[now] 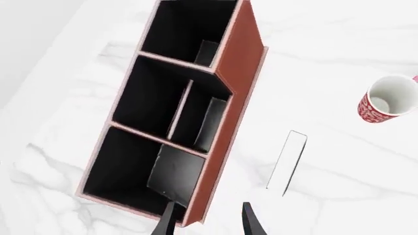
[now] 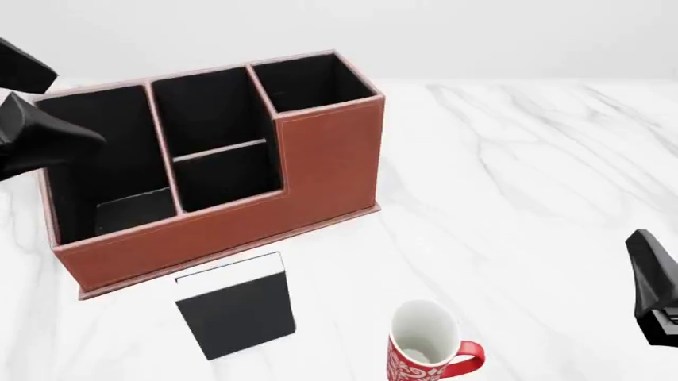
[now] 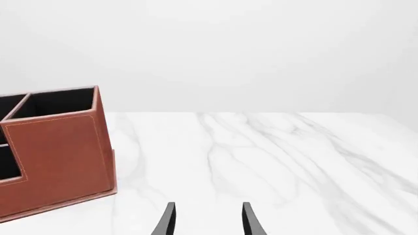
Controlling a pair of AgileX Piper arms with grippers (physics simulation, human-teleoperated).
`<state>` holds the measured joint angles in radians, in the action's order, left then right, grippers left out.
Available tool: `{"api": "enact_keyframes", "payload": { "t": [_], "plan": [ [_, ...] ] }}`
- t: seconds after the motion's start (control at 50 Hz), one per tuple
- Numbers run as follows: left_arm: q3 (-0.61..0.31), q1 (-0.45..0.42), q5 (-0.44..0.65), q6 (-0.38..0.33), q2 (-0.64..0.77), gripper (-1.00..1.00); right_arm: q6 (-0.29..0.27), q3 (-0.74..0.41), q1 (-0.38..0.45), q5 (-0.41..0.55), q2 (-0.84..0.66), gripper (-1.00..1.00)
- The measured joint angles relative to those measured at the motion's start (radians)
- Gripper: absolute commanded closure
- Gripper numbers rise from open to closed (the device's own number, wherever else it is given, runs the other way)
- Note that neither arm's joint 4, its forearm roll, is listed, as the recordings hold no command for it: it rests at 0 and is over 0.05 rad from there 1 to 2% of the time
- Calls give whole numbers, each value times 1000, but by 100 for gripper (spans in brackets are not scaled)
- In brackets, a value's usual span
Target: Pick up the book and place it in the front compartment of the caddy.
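The black book [image 2: 235, 311] stands upright on the marble table, white page edge up, just in front of the caddy's low front wall. From above it shows as a thin white strip, the book [image 1: 287, 162]. The reddish-brown caddy [image 2: 317, 171] with black lining sits at the left of the table, also seen as the caddy [image 1: 236, 93] from overhead. My left gripper [image 1: 209, 223] hovers open high over the caddy's end, empty. At the table's right, my right gripper [image 3: 209, 220] is open and empty, far from the book.
A white mug with a red pattern [image 2: 426, 351] stands to the right of the book, near the table's front edge; the mug [image 1: 389, 100] also shows from above. The left arm [image 2: 43, 139] enters at the far left, the right arm [image 2: 653, 279] at the far right.
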<state>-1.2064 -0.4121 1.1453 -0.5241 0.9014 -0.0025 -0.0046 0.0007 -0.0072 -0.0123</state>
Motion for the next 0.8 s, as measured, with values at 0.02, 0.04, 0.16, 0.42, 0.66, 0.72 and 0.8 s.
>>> {"api": "enact_keyframes", "payload": {
  "t": [0.02,0.04,0.16,0.42,0.66,0.72,0.8],
  "plan": [
    [-4,0,7,-6,5,-100,0,0,0,0,0,-100],
    [-8,0,13,-12,11,-100,0,0,0,0,0,-100],
    [-16,-1,39,-47,44,-100,0,0,0,0,0,-100],
    [-5,9,62,-121,107,-100,0,0,0,0,0,-100],
    [23,3,65,-158,145,-100,0,0,0,0,0,-100],
    [30,-1,65,-164,153,-100,0,0,0,0,0,-100],
    [38,-8,66,-167,162,-100,0,0,0,0,0,-100]
  ]
}}
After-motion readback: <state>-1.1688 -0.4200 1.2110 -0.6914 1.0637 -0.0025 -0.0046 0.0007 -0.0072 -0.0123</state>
